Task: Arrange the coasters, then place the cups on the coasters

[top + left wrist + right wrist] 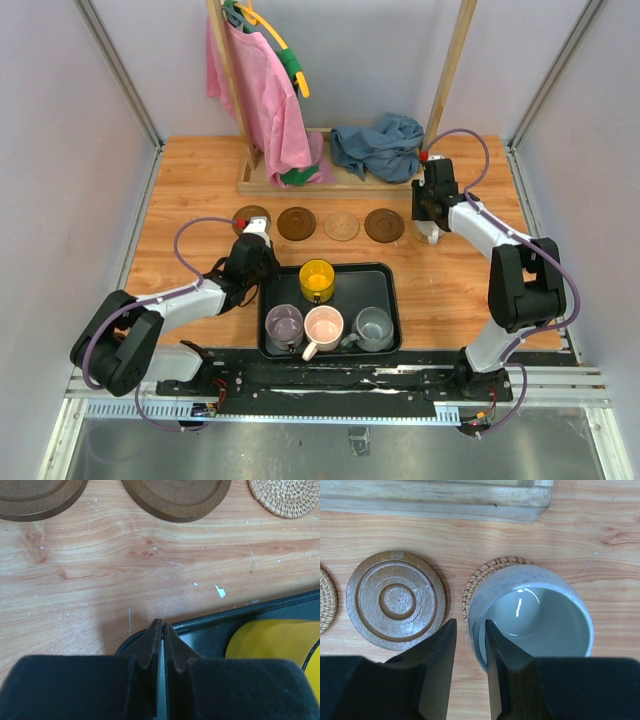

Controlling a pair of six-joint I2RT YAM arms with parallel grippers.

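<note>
right gripper (470, 625) fingers fill the bottom of its wrist cam, part open, astride the wall of the white cup (535, 615): one inside, one outside. a sliver of table (600, 525) shows between the outer finger and the wall, so can't tell if it's pinching or slack. the cup sits on the woven coaster (487, 570) at the right end of the row, off-centre, coaster rim showing on one side only. the other four coasters (341, 226) lie in a line beyond the tray (392, 300), all bare

left gripper (162, 626) jaws pressed together, holding nothing, at the tray's far-left corner beside the yellow cup (270, 640). purple cup (284, 325), pink cup (323, 327) and grey cup (374, 328) are in the tray's near row

my read: coasters arranged, first cup of five set down. next: close the right gripper on the white cup's wall
</note>
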